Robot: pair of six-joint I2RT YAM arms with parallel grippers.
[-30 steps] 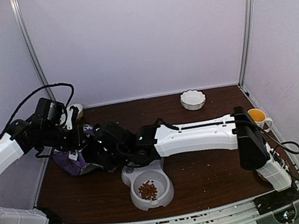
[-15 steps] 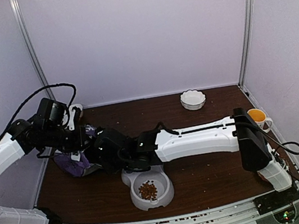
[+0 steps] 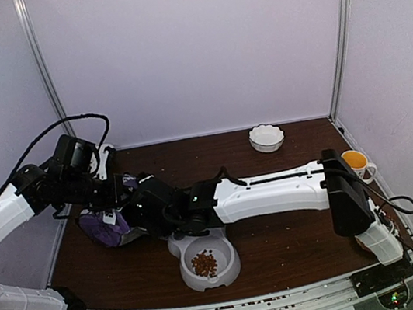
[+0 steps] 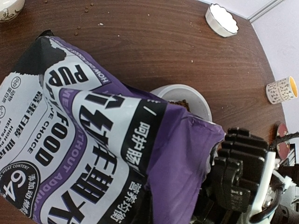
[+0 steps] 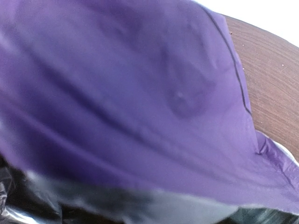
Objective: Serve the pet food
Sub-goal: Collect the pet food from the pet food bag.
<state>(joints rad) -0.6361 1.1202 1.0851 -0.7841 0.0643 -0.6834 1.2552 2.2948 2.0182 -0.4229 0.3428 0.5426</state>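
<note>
Hands, two.
- Left hand (image 3: 107, 206): clenched on the upper edge of the purple bag (image 3: 101, 227), which lies tilted at the left of the table (image 3: 297, 231).
- Right hand (image 3: 138, 210): reaches across from the right and is pressed up against the same bag. It is clenched on the bag; its own camera shows only blurred purple sheet and a strip of brown table.

Bag, one. Purple, with white and black print. The lettering can be read only in the left wrist view.

Grey double bowl (image 3: 211, 284), one, just beside the bag on the near side.
- Near compartment: holds the pet food (image 3: 203, 263), a small heap of reddish-brown kibble.
- Far compartment: mostly hidden under the right arm.

White fluted dish (image 3: 267, 138), one, at the far edge of the table, well apart from the bowl.

Cup (image 3: 355, 162), one, yellow inside, at the right edge.

Small white bowl (image 3: 105, 150), one, far left and half hidden behind the left arm from above.

Loose crumbs (image 4: 86, 8), a few, on the table near that bowl; only the left wrist view shows them clearly.
</note>
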